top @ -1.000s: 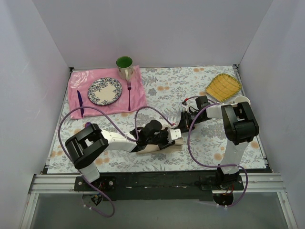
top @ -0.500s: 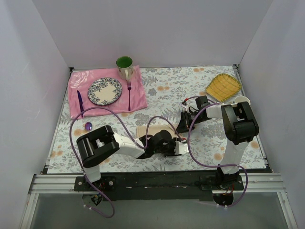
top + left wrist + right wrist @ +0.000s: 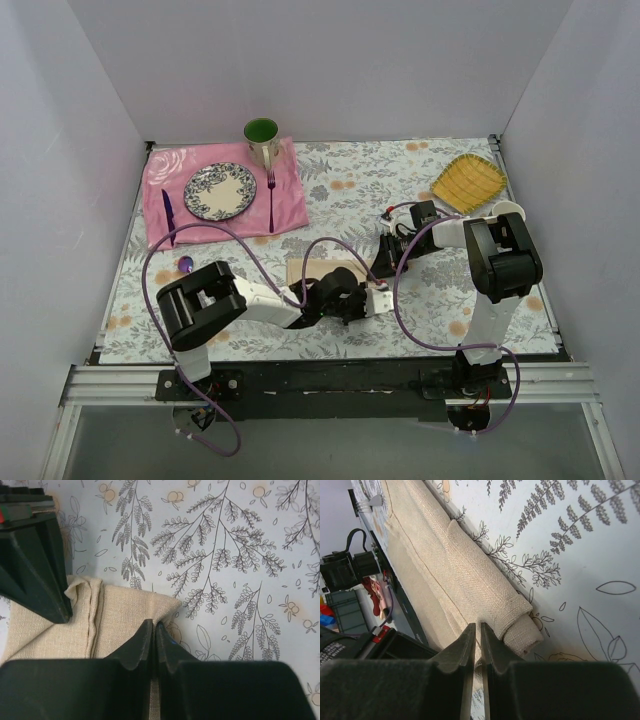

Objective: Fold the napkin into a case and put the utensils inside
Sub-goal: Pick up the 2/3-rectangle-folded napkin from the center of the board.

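White leaf-print table cover: spans the whole work surface and carries everything below.
Pink mat: back left corner; holds the plate, mug and two purple pieces.
Napkin: beige, folded into a narrow oblong near the middle of the table, between the two grippers; one long side is rolled over.
Yellow dish: back right, ridged, shallow; only its own surface shows.
Plate: blue-patterned, centred on the mat.
Green mug: upright at the mat's back edge, just behind the purple fork; green inside.
White cup: just beside the yellow dish, partly hidden by the right arm.
Left gripper: jaws pressed together, pinching the napkin's edge, which puckers there.
Right gripper: jaws nearly meeting, nipping a layer of the napkin beside the roll.
Purple fork: right of the plate.
Dark purple knife: left of the plate.
Pale fork: tines show at the napkin's far end.
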Controlling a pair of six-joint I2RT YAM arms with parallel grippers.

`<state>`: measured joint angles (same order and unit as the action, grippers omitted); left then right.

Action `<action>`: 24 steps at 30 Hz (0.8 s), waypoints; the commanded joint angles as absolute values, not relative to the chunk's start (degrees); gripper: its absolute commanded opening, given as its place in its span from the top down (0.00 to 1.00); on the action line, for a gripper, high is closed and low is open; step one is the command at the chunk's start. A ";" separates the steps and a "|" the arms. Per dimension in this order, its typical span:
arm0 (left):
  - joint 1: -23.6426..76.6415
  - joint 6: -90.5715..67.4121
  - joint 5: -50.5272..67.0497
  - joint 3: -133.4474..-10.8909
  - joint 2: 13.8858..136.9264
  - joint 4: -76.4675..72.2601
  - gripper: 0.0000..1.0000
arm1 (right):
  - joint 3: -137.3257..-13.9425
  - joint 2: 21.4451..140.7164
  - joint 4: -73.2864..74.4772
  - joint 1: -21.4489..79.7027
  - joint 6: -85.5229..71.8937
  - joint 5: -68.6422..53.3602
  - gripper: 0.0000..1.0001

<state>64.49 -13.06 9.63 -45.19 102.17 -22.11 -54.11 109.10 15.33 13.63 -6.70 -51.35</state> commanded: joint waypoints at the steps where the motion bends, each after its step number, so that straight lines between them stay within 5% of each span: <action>1: 60.21 -22.29 16.93 -45.70 96.07 -18.29 1.00 | -54.49 111.09 15.29 13.97 -3.51 -44.74 0.82; 12: 48.27 -38.38 30.75 -53.87 102.30 -12.13 1.00 | -54.75 110.31 15.03 13.97 -3.16 -45.79 0.81; 24: 42.98 -45.26 38.85 -56.43 109.86 -11.42 1.00 | -56.77 104.51 17.66 13.89 -1.24 -48.87 0.65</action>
